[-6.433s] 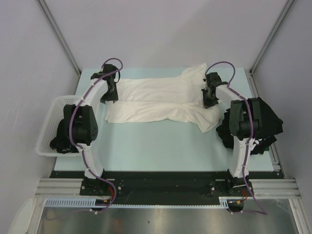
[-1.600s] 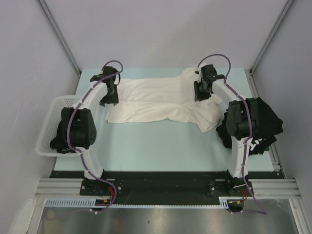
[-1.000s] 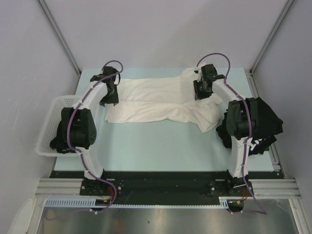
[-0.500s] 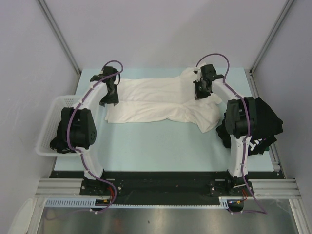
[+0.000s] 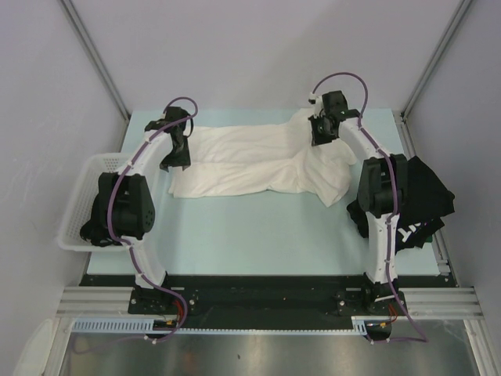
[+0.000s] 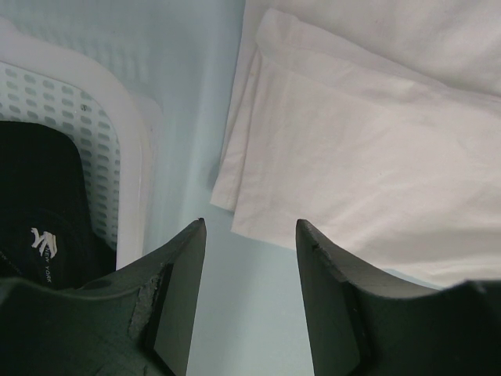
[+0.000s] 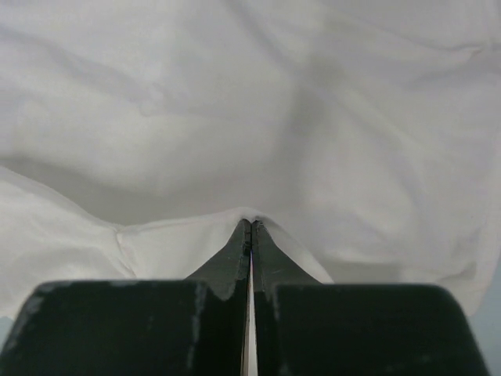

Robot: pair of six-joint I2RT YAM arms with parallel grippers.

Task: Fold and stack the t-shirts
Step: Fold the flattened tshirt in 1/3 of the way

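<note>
the cream-white t-shirt (image 5: 250,160) lies stretched sideways across the far half of the pale blue counter (image 5: 258,235), doubled over along its length, between the two arms. the right tool (image 7: 250,229) is closed tight at the shirt's right end, its tips pinching a small fold of the cloth, which rises to a peak there (no gap shows between the tips). the left tool (image 6: 250,231) hangs partly open over bare counter just beside the shirt's left edge, with nothing in its grasp; the layered edge of the cloth lies just past its tips. left of it stands a white mesh basket (image 6: 129,149) with a black t-shirt (image 6: 39,188) bearing white print inside. a heap of black t-shirts (image 5: 427,192) sits at the counter's right edge, by the right arm.
</note>
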